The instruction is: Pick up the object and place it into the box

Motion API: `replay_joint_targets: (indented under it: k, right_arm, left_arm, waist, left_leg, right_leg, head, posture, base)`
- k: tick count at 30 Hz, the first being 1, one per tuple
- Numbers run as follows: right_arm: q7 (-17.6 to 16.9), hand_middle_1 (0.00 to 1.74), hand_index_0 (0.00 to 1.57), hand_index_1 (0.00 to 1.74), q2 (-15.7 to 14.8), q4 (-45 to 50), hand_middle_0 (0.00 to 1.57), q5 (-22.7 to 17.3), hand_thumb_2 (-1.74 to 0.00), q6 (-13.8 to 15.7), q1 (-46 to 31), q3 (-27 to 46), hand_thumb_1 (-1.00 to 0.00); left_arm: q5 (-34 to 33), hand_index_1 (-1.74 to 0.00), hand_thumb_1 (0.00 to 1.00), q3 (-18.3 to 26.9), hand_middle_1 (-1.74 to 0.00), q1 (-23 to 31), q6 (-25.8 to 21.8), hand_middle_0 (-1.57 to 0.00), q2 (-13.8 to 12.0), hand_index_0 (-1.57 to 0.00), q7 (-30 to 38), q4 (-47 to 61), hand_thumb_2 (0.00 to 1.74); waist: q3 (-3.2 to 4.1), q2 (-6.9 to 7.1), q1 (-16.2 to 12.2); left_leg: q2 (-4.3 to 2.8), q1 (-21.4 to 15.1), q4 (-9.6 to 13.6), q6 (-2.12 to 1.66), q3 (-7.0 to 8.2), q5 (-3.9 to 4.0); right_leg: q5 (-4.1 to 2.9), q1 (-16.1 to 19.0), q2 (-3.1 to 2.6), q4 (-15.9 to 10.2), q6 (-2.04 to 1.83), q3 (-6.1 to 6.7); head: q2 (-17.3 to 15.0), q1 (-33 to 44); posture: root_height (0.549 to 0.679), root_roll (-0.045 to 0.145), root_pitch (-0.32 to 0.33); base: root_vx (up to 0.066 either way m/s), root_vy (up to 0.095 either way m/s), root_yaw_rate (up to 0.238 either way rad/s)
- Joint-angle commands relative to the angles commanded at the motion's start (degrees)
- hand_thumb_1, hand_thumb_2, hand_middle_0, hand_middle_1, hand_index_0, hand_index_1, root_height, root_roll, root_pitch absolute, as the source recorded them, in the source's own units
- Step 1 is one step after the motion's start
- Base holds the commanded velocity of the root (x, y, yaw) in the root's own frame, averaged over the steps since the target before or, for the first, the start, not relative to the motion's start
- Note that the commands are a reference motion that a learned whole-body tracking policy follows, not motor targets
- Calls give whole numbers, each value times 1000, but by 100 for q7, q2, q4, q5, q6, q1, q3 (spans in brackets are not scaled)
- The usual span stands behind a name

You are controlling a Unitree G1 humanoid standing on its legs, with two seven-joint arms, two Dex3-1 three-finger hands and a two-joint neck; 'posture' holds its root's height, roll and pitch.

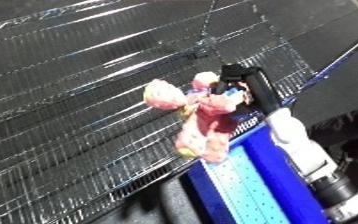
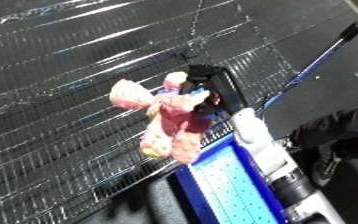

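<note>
A pink and yellow plush toy (image 1: 203, 119) hangs in the air, dangling from my right hand (image 1: 246, 84). The black fingers are curled round the toy's upper part, and the white forearm (image 2: 257, 137) runs down to the lower right. The toy's lower end hangs over the far rim of the blue bin (image 1: 273, 172), whose pale blue perforated floor (image 1: 242, 192) shows below it. My left hand shows in no view.
A shiny wire-mesh surface (image 1: 78, 100) fills the left and top of both views, slanting because the camera is tilted. A thin blue bar (image 1: 340, 57) runs along its right edge. A dark shape (image 2: 344, 132) lies at the right edge.
</note>
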State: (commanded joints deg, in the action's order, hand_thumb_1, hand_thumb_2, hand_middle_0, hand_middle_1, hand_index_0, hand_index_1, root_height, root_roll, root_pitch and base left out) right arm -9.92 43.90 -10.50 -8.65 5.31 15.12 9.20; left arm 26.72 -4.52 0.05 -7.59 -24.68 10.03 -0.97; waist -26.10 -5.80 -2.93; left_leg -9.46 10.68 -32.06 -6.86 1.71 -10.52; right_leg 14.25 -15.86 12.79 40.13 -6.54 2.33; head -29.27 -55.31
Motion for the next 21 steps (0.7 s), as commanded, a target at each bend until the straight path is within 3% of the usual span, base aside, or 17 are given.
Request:
replay_joint_targets:
  k: [3,11,13,15,21]
  right_arm:
    - [-136,1740,1570,1740,-193,199,1570,-176,-1740,123,-471,582,-1000]
    - [-472,1740,1570,1740,-547,313,1570,-362,-1740,331,-1157,1465,-1000]
    - [-592,1740,1570,1740,-721,259,1570,-447,-1740,383,-1326,1679,-1000]
    - [-775,1740,1570,1740,-916,26,1570,-626,-1740,466,-1468,1936,-1000]
    - [-972,1740,1570,1740,-959,-573,1570,-769,-1740,530,-1496,2148,-1000]
  left_arm:
    - [-19,-1740,1000,49,-1740,37,12,-1570,64,-1570,4,42,1740]
    - [-2,-1740,1000,154,-1740,148,-10,-1570,210,-1570,65,136,1740]
    - [19,-1740,1000,157,-1740,176,-23,-1570,248,-1570,80,174,1740]
    - [52,-1740,1000,142,-1740,196,-65,-1570,263,-1570,87,275,1740]
    - [55,-1740,1000,84,-1740,129,-155,-1570,245,-1570,92,354,1740]
  waist:
    - [50,-32,-140]
    - [93,-159,-469]
    - [94,-218,-601]
    - [72,-312,-780]
    - [-41,-491,-1071]
  left_leg:
    - [-9,-101,-17,0,58,-48]
    - [-15,-276,-36,-10,198,-118]
    - [-9,-300,-51,-15,242,-136]
    - [10,-313,-95,-18,301,-160]
    - [81,-281,-203,-16,429,-217]
  right_leg:
    - [9,84,6,-39,-1,30]
    - [-3,207,24,-120,14,129]
    - [-14,213,21,-143,26,175]
    - [-16,189,18,-138,47,239]
    - [-35,18,20,-60,81,386]
  head:
    - [12,-300]
    - [1,-1262]
    - [-172,-1457]
    - [-153,-1571]
    - [-386,-1497]
  posture:
    - [640,61,-141]
    - [643,70,-150]
    - [643,74,-150]
    - [644,79,-150]
    - [643,93,-143]
  base:
    - [16,18,-94]
    - [19,37,-144]
    - [6,63,-190]
    - [-4,59,-164]
    - [-28,68,-200]
